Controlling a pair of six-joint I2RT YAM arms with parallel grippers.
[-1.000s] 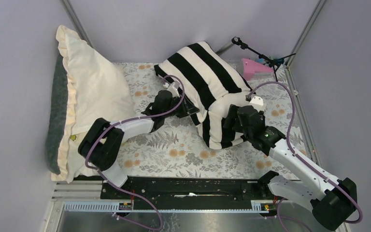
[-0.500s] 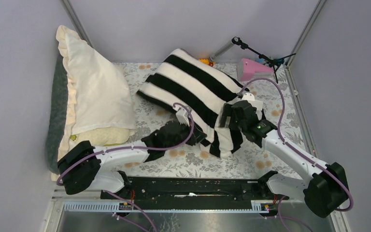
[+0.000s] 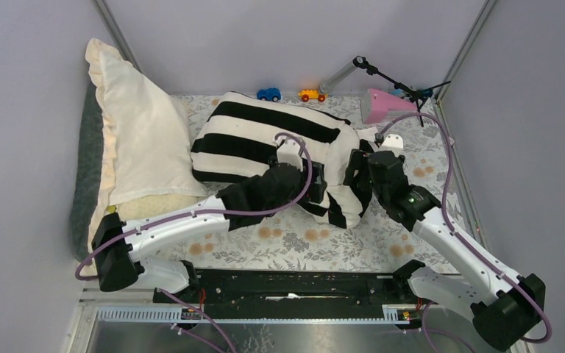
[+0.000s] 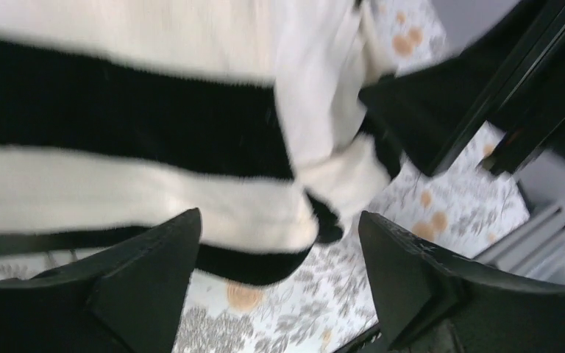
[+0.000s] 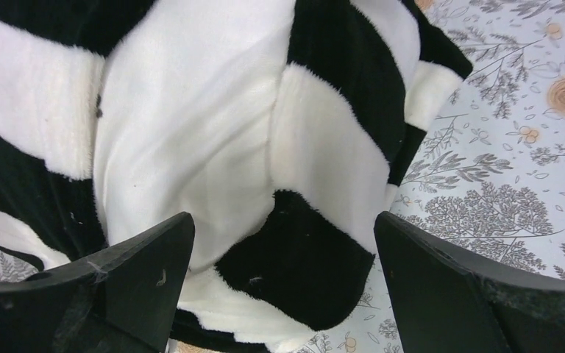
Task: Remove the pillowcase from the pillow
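Pillowcase (image 3: 265,136) lies mid-table, pillow (image 5: 184,147) inside it, plain white showing at right end. My left gripper (image 4: 278,220) spread, striped fabric between fingers, nothing pinched. My right gripper (image 5: 283,217) spread also, over bunched end. Risks, in my judgement: jaws close on pillow together with cover, so 2 things drag as 1; plush fabric slips out; bundle slides toward far blue toy car (image 3: 268,94).

I see the floral-print table (image 3: 287,239) carrying the striped pillowcase (image 3: 257,140) mid-table — cream ruffled pillow (image 3: 143,140) at left (leaning on the wall); blue toy car (image 3: 268,94), orange toy car (image 3: 310,95) and pink object (image 3: 382,105) along the far edge.
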